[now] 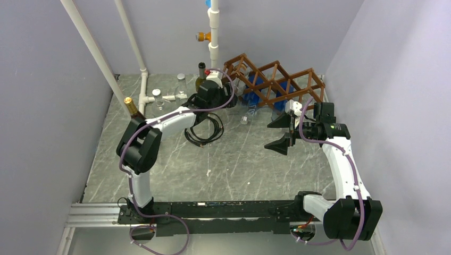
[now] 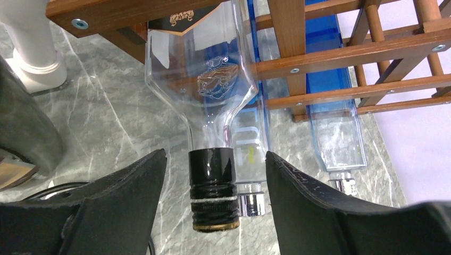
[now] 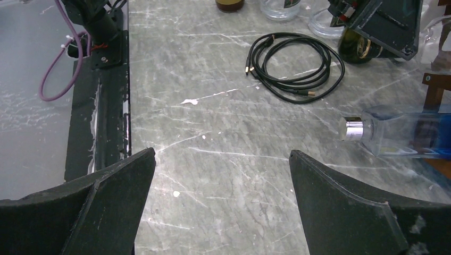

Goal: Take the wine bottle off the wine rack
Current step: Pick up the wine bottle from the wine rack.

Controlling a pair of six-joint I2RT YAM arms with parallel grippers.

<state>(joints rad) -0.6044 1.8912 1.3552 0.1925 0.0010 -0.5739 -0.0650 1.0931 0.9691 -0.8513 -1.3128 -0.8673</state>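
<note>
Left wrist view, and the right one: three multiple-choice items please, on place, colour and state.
1. Where is the black screw cap of the clear glass bottle? A between the fingers of the left pincer; B in a drawer; C on a shelf.
2. The cap of the rightmost blue-tinted glass bottle is: A red; B silver; C green.
3. The right pincer is: A shut on a bottle; B open, empty; C shut on a cable.
Answers: A, fingers flank the cap; B, it shines silver; B, only grey marbled table between its fingers.
</note>
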